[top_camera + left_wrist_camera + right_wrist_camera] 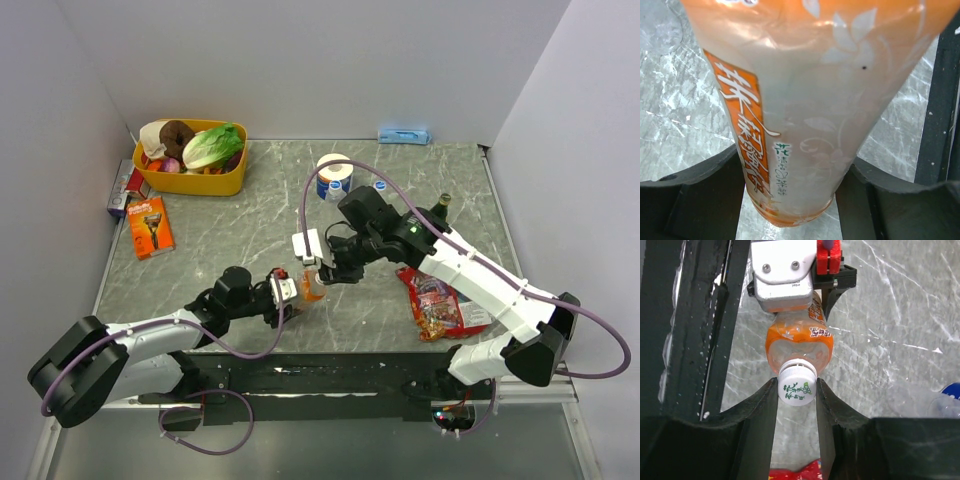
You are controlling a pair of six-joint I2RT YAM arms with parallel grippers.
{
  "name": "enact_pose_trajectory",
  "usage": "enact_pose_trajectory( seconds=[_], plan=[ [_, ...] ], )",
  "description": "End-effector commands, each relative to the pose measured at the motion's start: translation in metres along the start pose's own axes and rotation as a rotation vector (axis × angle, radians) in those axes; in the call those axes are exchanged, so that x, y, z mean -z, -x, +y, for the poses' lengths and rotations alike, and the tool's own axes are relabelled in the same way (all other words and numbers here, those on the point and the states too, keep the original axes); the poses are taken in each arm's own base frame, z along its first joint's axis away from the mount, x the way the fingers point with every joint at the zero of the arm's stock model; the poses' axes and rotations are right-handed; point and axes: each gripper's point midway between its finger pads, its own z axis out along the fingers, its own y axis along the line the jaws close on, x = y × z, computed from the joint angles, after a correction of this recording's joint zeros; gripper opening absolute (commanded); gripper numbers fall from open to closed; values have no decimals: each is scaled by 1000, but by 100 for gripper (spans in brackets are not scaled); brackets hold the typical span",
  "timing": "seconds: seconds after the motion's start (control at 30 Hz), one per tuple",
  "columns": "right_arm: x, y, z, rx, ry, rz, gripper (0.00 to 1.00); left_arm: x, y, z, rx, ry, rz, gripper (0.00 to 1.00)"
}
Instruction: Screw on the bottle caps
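Orange drink bottle (313,287) is located at the near centre of the counter (230,235). Left end effector (288,290) is clamped on the bottle's body. Right end effector (796,387) is closed on the white cap (796,384), which sits on the bottle's neck.

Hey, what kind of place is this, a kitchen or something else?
Probably a robot test bench: plain white walls box in a marble-look table, a left arm and right arm sit at its near edge, and unrelated props lie about, like a razor pack and toilet roll.
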Motion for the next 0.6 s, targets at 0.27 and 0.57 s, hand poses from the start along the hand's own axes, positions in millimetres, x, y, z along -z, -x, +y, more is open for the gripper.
enact_pose_trajectory(
  seconds=[0.27,0.57],
  plan=[
    [1,7,-12,-182,-98,-31,27,3,82,18,-7,59,-270,1],
    [-1,1,-11,-453,-98,-4,25,7,89,31,-20,131,-285,1]
  ],
)
